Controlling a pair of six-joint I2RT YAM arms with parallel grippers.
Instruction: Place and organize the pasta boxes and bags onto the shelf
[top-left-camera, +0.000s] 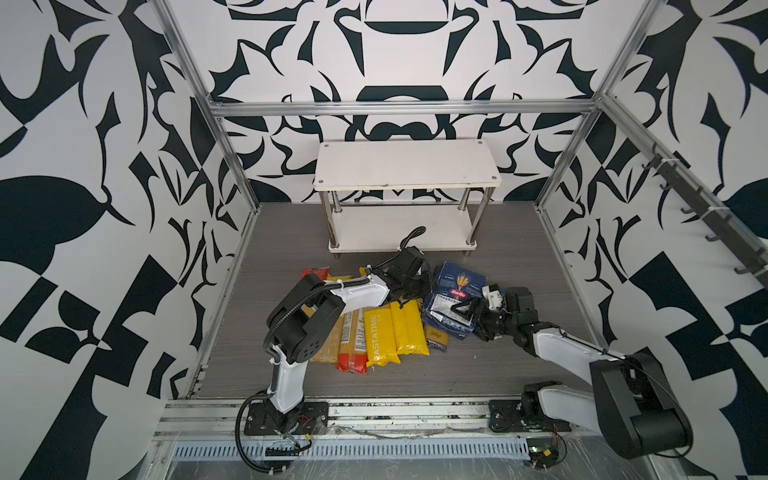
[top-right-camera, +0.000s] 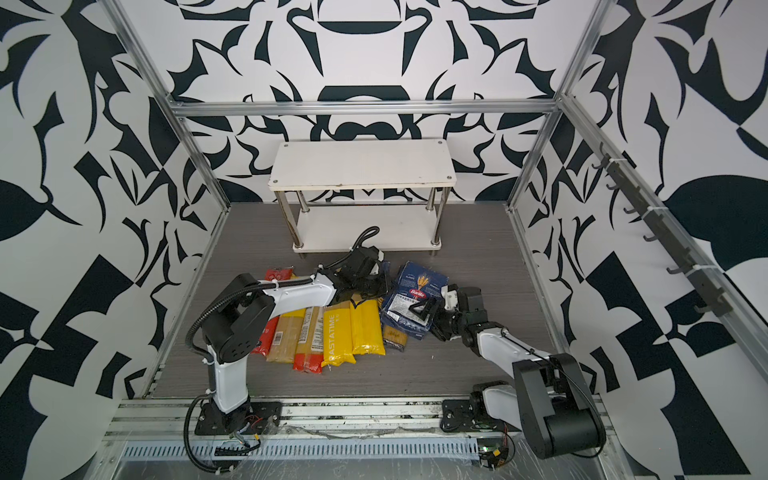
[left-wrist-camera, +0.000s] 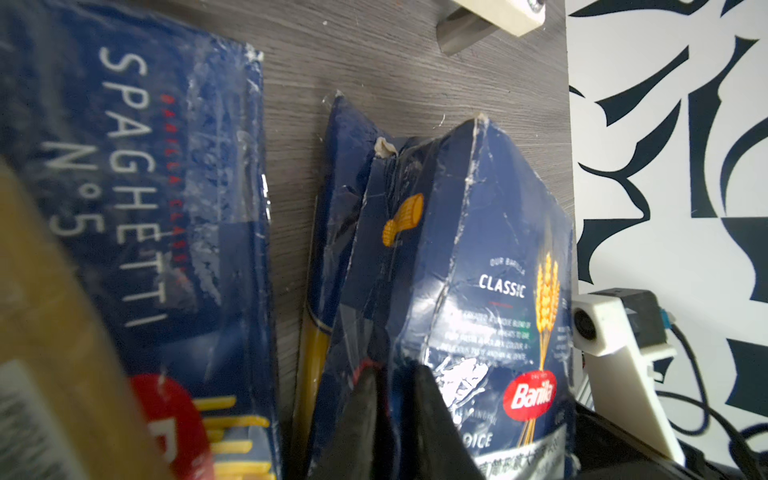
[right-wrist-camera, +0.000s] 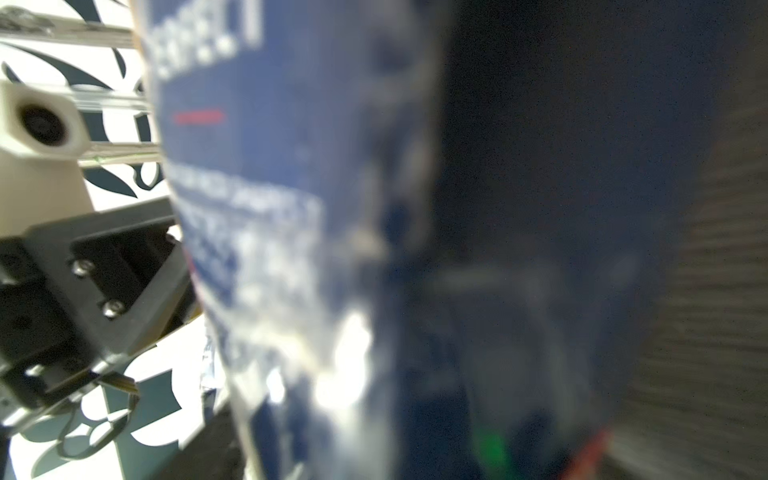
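Barilla box (top-left-camera: 455, 291), wide and crumpled, right of centre in both top views, with left end effector (left-wrist-camera: 392, 415) slightly open against its side. Right end effector (top-left-camera: 469, 313) straddling its lower end, one finger (top-left-camera: 462, 308) over the top face, other hidden, so gripped or not impossible to tell. Spaghetti box (left-wrist-camera: 145, 187) just beside it, bags (top-left-camera: 390, 332) fanned to its left on the worktop (top-left-camera: 498, 374), shelf (top-left-camera: 407, 166) at upper centre behind the pile.

Two dark-blue pasta boxes, the wide box (top-left-camera: 453, 278) and the spaghetti box (left-wrist-camera: 137, 199), six slim bags (top-left-camera: 380, 336) in sight, pile partly hidden, one two-tier shelf (top-left-camera: 405, 166), two arms (top-left-camera: 291, 374).
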